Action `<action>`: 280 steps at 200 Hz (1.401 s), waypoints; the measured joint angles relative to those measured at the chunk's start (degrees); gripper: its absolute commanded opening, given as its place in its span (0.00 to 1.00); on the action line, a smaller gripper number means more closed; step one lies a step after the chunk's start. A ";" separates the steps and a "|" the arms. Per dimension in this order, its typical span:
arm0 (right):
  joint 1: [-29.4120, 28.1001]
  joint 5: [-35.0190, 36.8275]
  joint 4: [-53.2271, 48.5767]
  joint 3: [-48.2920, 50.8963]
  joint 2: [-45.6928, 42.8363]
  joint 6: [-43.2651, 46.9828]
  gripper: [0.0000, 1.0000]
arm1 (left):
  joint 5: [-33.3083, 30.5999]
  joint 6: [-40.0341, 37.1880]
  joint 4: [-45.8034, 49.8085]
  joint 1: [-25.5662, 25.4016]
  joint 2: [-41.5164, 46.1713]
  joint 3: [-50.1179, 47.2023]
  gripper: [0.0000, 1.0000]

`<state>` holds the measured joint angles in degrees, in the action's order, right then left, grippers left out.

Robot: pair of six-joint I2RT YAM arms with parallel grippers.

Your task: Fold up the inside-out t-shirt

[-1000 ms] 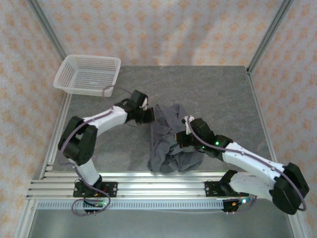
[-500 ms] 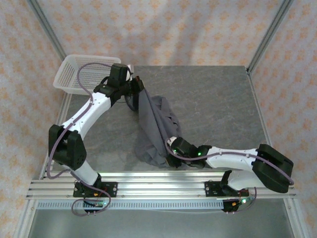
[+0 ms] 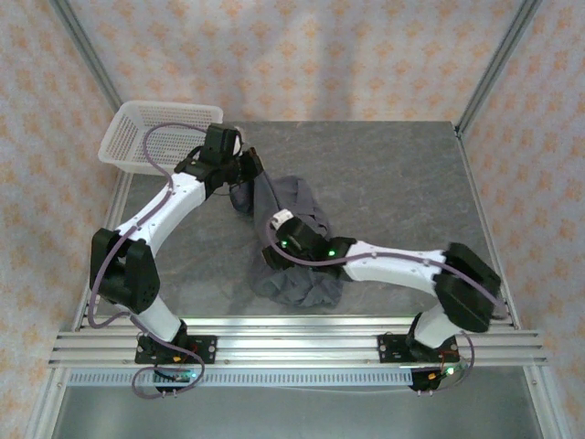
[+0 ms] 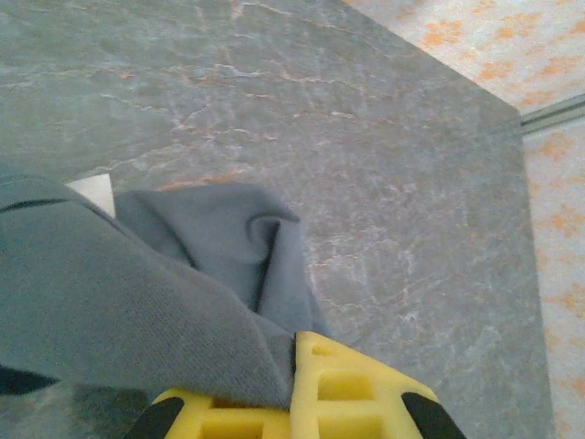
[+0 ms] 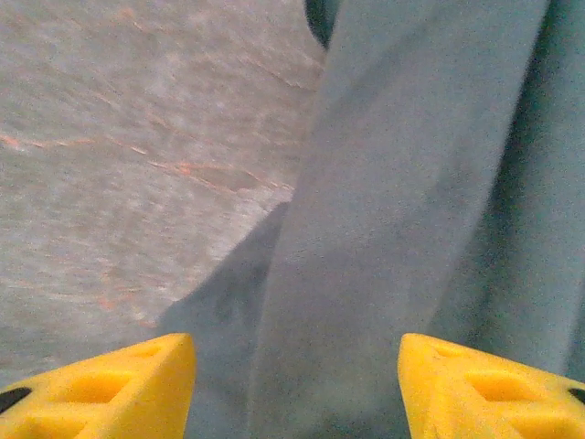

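While my left gripper (image 4: pixel 294 370) clamped the inside-out t-shirt (image 3: pixel 297 288), my right gripper (image 5: pixel 294 352) gaped over cloth; I judged it should pinch one edge only.

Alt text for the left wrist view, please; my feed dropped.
The left tool pinches a fold of the dark grey t-shirt between its yellow fingers, cloth bunched to the left. Beyond lies the grey marbled table.

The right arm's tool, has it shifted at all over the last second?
Yes. In the top view the right tool has swung left across the t-shirt, ending closer to the white basket than a second ago.
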<state>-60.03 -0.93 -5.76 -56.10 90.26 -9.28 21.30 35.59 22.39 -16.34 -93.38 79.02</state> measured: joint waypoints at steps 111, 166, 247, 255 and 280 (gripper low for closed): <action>12.79 -9.16 1.46 -1.14 -12.72 -9.20 0.00 | -7.78 -5.51 3.91 1.57 11.06 -0.09 0.55; 19.93 -15.89 5.57 2.43 -17.14 -15.98 0.00 | 3.34 -14.75 0.96 -8.76 28.33 -20.06 0.59; 19.96 -20.90 6.29 -0.04 -12.72 -21.97 0.00 | 10.49 -13.70 -9.99 -21.59 16.92 -30.64 0.61; 19.96 -21.03 6.29 -0.04 -12.70 -22.36 0.00 | 10.23 -12.94 -11.10 -21.75 15.10 -30.23 0.51; 19.96 -20.26 5.70 -0.15 -12.70 -23.67 0.00 | 9.42 -9.60 -14.80 -21.79 10.25 -29.64 0.00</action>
<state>-40.07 -21.19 -0.05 -56.25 77.56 -32.95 30.72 26.00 7.60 -38.13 -83.13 49.39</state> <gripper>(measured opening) 0.039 0.225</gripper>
